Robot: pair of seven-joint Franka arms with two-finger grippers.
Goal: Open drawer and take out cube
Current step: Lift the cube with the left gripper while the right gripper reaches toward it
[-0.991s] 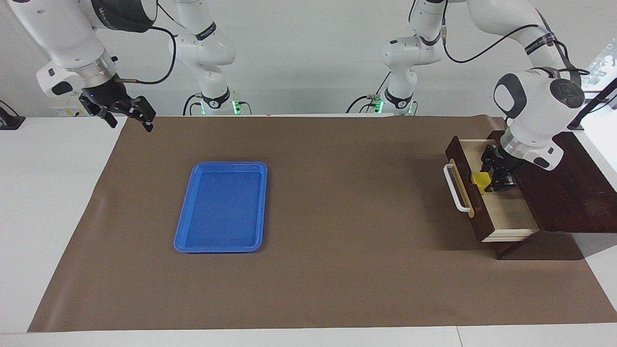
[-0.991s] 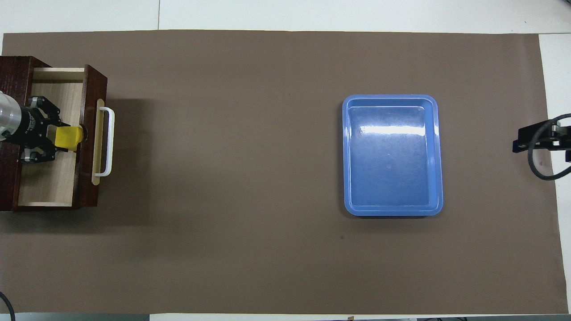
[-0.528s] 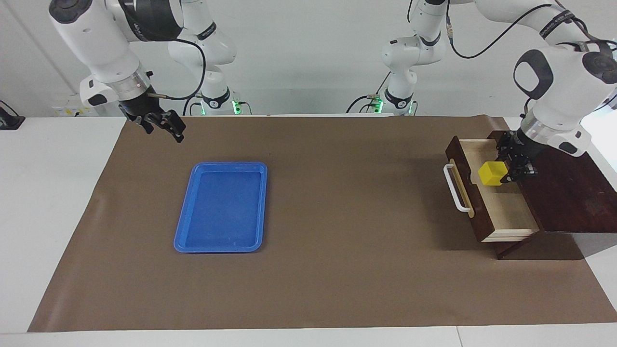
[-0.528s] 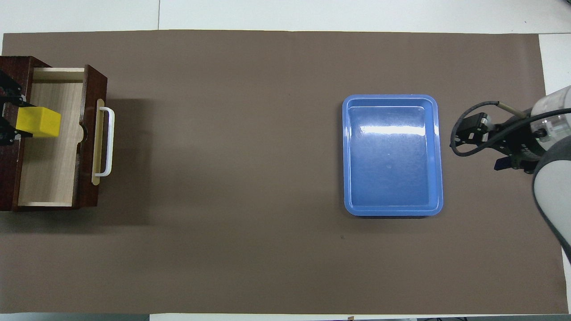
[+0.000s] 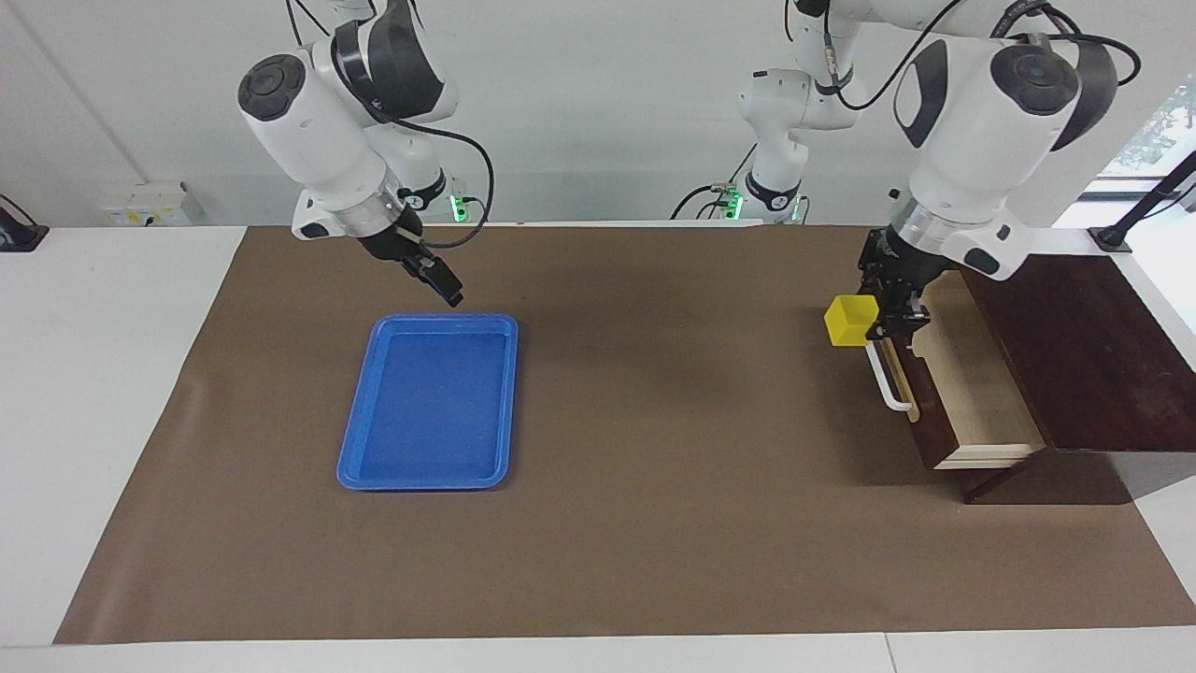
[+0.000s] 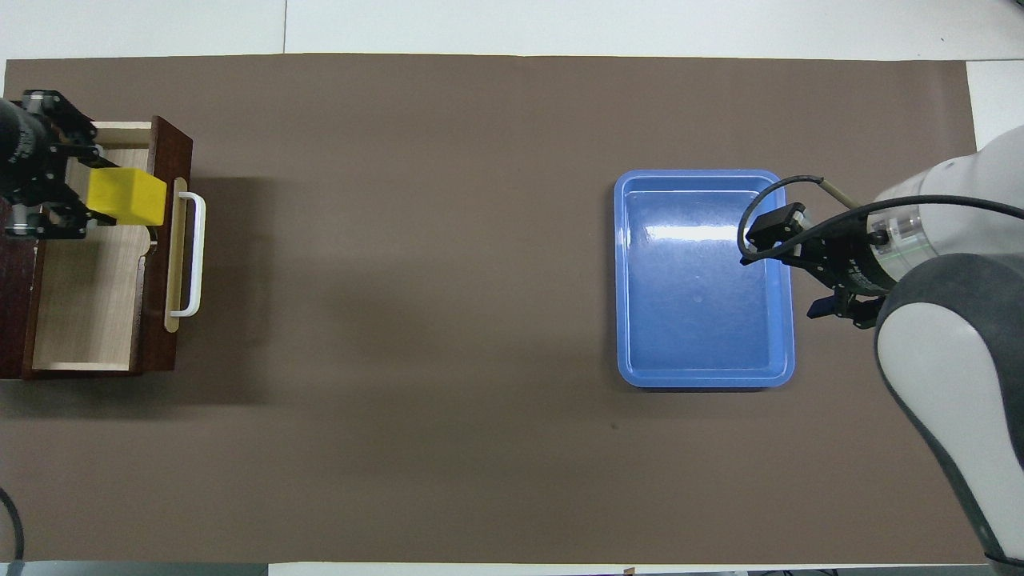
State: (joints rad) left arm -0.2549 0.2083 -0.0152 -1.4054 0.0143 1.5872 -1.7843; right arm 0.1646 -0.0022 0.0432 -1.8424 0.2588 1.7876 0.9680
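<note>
The dark wooden drawer point(image 5: 976, 397) stands pulled out of its dark box point(image 5: 1084, 365), its pale inside bare and its white handle point(image 5: 886, 381) toward the table's middle. It also shows in the overhead view point(image 6: 88, 312). My left gripper point(image 5: 876, 316) is shut on the yellow cube point(image 5: 849, 321) and holds it in the air over the drawer's front panel and handle. In the overhead view the cube point(image 6: 126, 196) and left gripper point(image 6: 90, 196) sit over the drawer's front. My right gripper point(image 5: 445, 286) hangs over the blue tray's edge toward the right arm's end of the table.
A flat blue tray point(image 5: 360, 439) lies on the brown mat point(image 5: 654, 523) toward the right arm's end of the table; it also shows in the overhead view point(image 6: 640, 352). White tabletop borders the mat.
My left gripper has lifted the cube out of the drawer and carried it over the drawer's front. My right arm has swung in from the table's end to the tray's edge.
</note>
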